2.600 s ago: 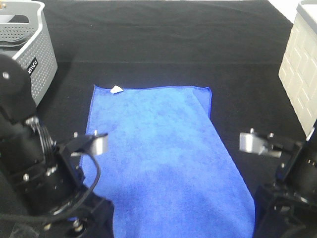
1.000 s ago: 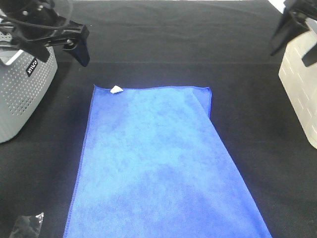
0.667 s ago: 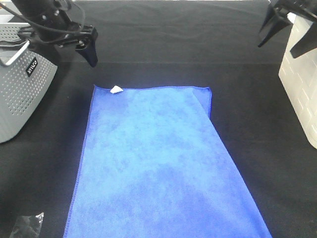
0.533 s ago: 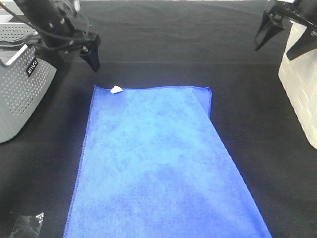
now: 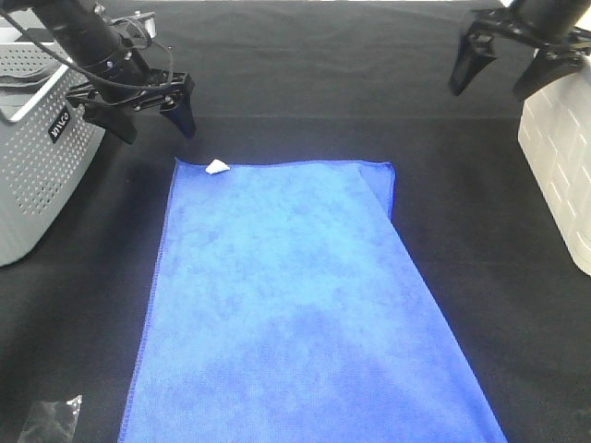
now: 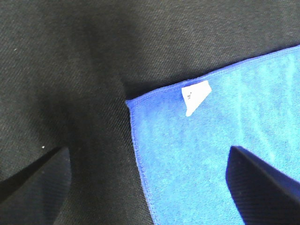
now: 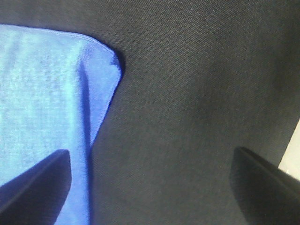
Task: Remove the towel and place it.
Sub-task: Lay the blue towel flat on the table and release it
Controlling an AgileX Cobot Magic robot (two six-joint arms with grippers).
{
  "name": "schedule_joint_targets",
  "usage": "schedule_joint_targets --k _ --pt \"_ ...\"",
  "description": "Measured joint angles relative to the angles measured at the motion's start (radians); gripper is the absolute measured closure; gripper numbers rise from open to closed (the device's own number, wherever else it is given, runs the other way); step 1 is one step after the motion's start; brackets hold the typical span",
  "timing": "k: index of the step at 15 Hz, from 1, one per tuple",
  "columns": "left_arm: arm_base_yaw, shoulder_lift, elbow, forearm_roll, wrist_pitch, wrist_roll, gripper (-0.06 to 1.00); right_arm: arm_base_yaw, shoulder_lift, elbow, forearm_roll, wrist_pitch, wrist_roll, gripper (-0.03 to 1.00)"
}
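From the high camera you see the large royal-blue rectangular microfibre towel spread flat on the black tabletop, running from the middle of the frame to the bottom edge. Its small white tag sits at the upper left corner. Your left gripper hovers just above that corner in the upper left of the frame, jaws spread and empty. Your right gripper hangs at the upper right, also spread wide and grasping nothing, well apart from the towel. A grey perforated plastic basket stands at the left edge and a white panelled container at the right edge.

In the left wrist view, the tagged towel corner lies between the two dark fingers, untouched.

In the right wrist view, the towel's other far corner shows a fold along its edge. One finger is over the cloth, the other over bare tabletop.
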Motion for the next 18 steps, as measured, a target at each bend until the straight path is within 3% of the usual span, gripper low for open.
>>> schedule_joint_targets --k 5,7,13,16,18 --pt "0.0 0.002 -0.001 0.0 0.002 0.029 0.12 0.023 0.035 -0.159 -0.131 -0.001 0.072 0.1" --pt "0.0 0.005 -0.001 0.0 0.012 0.034 0.12 0.024 0.025 -0.199 -0.132 -0.004 0.076 0.1" --pt "0.004 0.006 -0.003 0.04 0.076 0.069 0.12 0.044 0.023 -0.127 -0.033 -0.005 0.077 0.1" --pt "0.035 0.012 -0.003 0.013 0.1 0.082 0.12 0.049 0.094 -0.095 0.004 -0.003 0.077 0.1" --pt "0.065 0.013 -0.003 -0.047 0.1 0.106 0.12 0.049 0.165 -0.095 0.039 -0.004 0.077 0.1"
